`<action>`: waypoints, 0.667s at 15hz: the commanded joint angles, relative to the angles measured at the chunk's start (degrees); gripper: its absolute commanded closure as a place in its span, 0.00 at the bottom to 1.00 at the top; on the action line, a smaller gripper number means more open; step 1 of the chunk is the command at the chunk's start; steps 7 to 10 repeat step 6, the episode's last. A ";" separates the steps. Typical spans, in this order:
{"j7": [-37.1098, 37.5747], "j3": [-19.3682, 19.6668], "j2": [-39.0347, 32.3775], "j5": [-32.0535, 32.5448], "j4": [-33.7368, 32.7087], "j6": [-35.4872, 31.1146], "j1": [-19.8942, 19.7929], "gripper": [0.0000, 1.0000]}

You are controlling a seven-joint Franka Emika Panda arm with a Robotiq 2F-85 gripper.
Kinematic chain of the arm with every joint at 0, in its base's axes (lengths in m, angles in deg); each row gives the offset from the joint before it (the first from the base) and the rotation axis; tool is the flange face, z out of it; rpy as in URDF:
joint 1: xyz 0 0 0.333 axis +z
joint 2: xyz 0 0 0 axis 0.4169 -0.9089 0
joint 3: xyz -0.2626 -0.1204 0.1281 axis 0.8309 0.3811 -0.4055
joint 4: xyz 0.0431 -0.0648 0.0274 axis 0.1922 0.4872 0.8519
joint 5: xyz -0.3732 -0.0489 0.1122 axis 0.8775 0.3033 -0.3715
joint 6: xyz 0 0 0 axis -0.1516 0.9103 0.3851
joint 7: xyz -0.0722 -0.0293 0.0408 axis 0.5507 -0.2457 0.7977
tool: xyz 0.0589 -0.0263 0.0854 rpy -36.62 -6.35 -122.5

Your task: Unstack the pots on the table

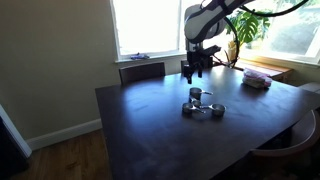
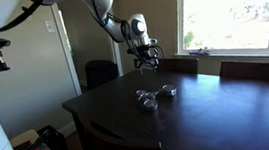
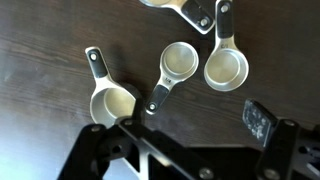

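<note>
Item: pots [image 3: 178,62], small grey metal, shallow round bowls, each with a thin straight handle.
Location: on the table [image 1: 140,130], clustered toward the middle of the dark glossy top, well apart from the pinkish folded item [image 1: 257,80].
Arrangement: in the wrist view three lie singly, rims up and bowls empty, just beside one another. A fourth is cut off at the top edge, so I cannot tell whether it is nested.
Gripper [image 1: 196,72]: hangs above the table, clear of the cluster, jaws spread wide with nothing between them.
Weight, by judgement: very light.
Stiffness, by judgement: rigid, not fragile.
Surface, by judgement: smooth metal on polished wood, so a pot is apt to skid or swivel if nudged.
Best hold, by judgement: across the narrow handle at mid-length, or pinching a bowl's wall at the rim.
Risk: the neighbours sit close, so a descending finger could knock one aside.
</note>
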 commanded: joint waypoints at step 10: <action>0.22 -1.15 8.58 -1.43 10.04 0.25 -1.23 0.00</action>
